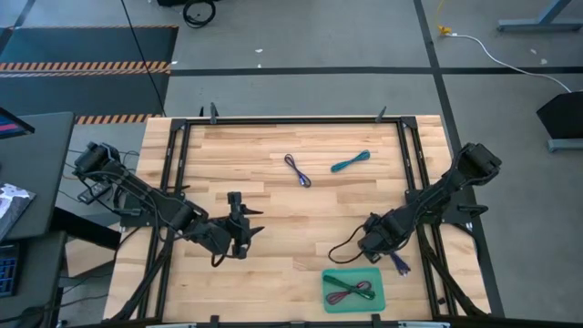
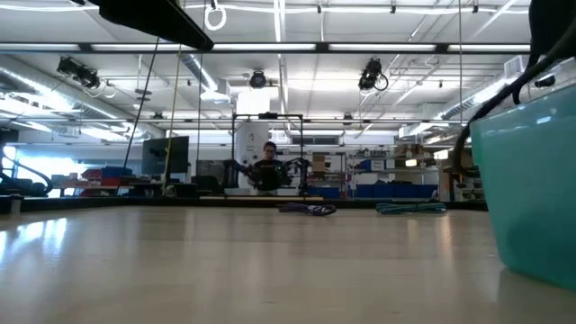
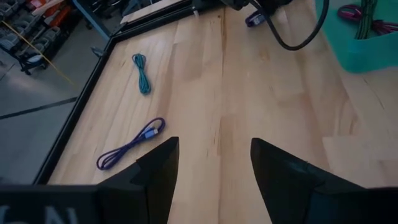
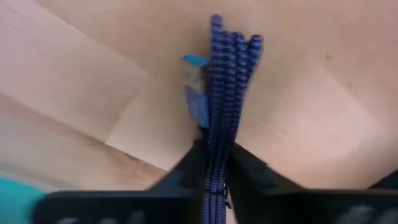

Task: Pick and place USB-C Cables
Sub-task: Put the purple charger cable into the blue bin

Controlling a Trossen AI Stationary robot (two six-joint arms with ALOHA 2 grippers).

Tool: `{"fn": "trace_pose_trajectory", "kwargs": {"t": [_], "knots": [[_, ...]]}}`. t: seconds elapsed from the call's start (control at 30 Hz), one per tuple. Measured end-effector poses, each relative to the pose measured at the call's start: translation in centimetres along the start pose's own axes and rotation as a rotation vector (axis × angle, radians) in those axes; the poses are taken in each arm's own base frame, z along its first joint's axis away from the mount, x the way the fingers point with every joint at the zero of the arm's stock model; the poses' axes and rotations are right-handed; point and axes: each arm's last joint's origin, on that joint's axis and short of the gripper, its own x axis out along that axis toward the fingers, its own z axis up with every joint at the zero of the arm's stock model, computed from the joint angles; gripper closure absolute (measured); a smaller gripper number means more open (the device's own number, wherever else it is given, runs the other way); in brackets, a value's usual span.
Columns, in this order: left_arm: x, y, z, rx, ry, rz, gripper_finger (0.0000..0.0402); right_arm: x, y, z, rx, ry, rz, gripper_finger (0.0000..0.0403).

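Observation:
The blue-violet cable bundle (image 4: 231,74) is in my right gripper (image 4: 216,163), which is shut on it near the table's near right corner (image 1: 398,263), just right of the teal tray (image 1: 330,302). Maroon (image 1: 343,296) and green (image 1: 353,286) cables lie in the tray. The purple cable (image 1: 298,170) and the teal cable (image 1: 351,162) lie flat on the wood toward the far edge. My left gripper (image 3: 214,168) is open over bare wood at the table's near left (image 1: 248,226), holding nothing. My right gripper pinches the blue-violet bundle between its two fingers, several strands together, at a stretch of the coil (image 4: 217,146) back from its looped end. The fingers lie along the bundle. Its looped end (image 4: 235,43) and a blue plug (image 4: 196,102) stick out past the fingertips over the wood.
A black frame rail (image 1: 410,173) runs round the tabletop. One of the right arm's black cables (image 1: 344,248) loops over the wood left of that gripper. In the low view the tray wall (image 2: 531,180) stands close on the right. A person (image 2: 268,166) stands far behind the table.

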Motion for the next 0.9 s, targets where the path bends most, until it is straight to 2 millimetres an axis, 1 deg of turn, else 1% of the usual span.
{"fn": "trace_pose_trajectory", "kwargs": {"t": [0.03, 0.07, 0.13, 0.23, 0.27, 0.33, 0.4, 0.53, 0.6, 0.67, 0.8, 0.83, 0.9], "knots": [[0.0, 0.0, 0.0, -0.004, 0.0, 0.0, 0.0193, 0.0, 0.0, 0.1, -0.026, 0.0, -0.002, 0.0372], [0.0, 0.0, 0.0, -0.009, -0.001, 0.0, 0.0193, 0.0, -0.1, 0.2, -0.046, 0.001, -0.007, 0.038], [0.0, 0.0, 0.0, -0.016, 0.0, 0.0, 0.0193, -0.1, -0.3, 0.4, -0.066, -0.003, -0.037, 0.038], [0.0, 0.0, -0.1, -0.016, 0.006, 0.001, 0.0193, -1.1, -1.1, 0.8, -0.115, -0.053, -0.196, 0.038], [0.0, 0.0, -0.1, -0.017, 0.007, 0.001, 0.0193, -2.0, -1.0, 0.9, -0.137, -0.085, -0.23, 0.038], [0.0, 0.1, -0.1, -0.025, 0.006, 0.002, 0.0193, -4.1, -0.2, 1.0, -0.181, -0.125, -0.234, 0.038], [0.0, 0.3, 0.0, -0.039, 0.003, 0.006, 0.0193, -6.4, 0.2, 1.0, -0.224, -0.151, -0.275, 0.038], [0.1, 0.7, 0.1, -0.105, 0.003, 0.019, 0.0193, -11.5, 2.9, 0.8, -0.305, -0.269, -0.121, 0.038], [0.2, 0.9, 0.2, -0.133, 0.0, 0.024, 0.0193, -14.0, 4.2, 0.5, -0.338, -0.311, -0.001, 0.038], [0.3, 1.0, 0.1, -0.138, 0.006, 0.027, 0.0193, -16.0, 5.1, -0.1, -0.371, -0.343, 0.101, 0.038], [0.3, 1.0, 0.1, -0.157, 0.006, 0.029, 0.0193, -18.5, 6.5, -1.7, -0.465, -0.376, 0.267, 0.038], [0.3, 1.0, 0.1, -0.163, 0.006, 0.029, 0.0193, -18.8, 6.6, -2.2, -0.483, -0.368, 0.286, 0.038], [0.3, 1.0, 0.1, -0.184, 0.009, 0.029, 0.0193, -18.6, 7.4, -3.0, -0.541, -0.35, 0.295, 0.038]]}}
